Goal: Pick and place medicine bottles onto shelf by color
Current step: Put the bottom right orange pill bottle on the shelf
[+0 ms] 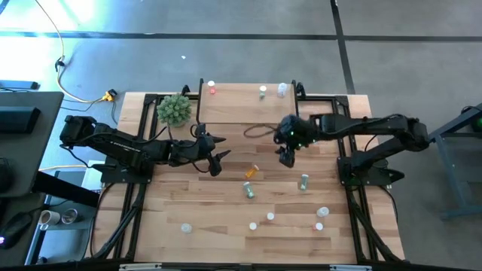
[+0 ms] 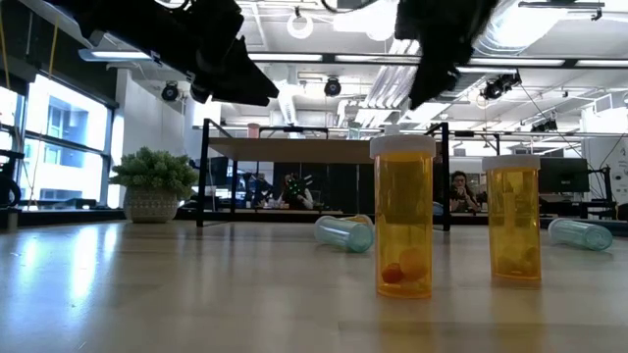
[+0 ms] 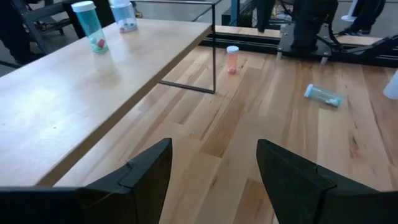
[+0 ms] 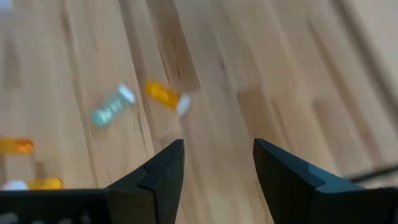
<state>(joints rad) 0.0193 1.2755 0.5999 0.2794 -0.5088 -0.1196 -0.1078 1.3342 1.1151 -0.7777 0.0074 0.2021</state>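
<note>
Medicine bottles (image 1: 249, 172) mostly loose on table, three on shelf (image 1: 241, 105). Right gripper (image 1: 287, 158) spread, empty, frame centre, hovering; next: descend onto teal bottle. Left gripper (image 1: 218, 153) spread, empty, waiting.

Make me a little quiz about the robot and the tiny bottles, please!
1. True or false: the left gripper is holding a bottle.
2. How many bottles stand on the shelf in the high view?
A) none B) three C) six
3. Fill in: the orange bottle between the grippers lies on its ____.

Key:
1. False. Both it and the right gripper are open and empty.
2. B. A red-filled bottle, a green one and a clear one stand along its far edge.
3. Side.
</note>
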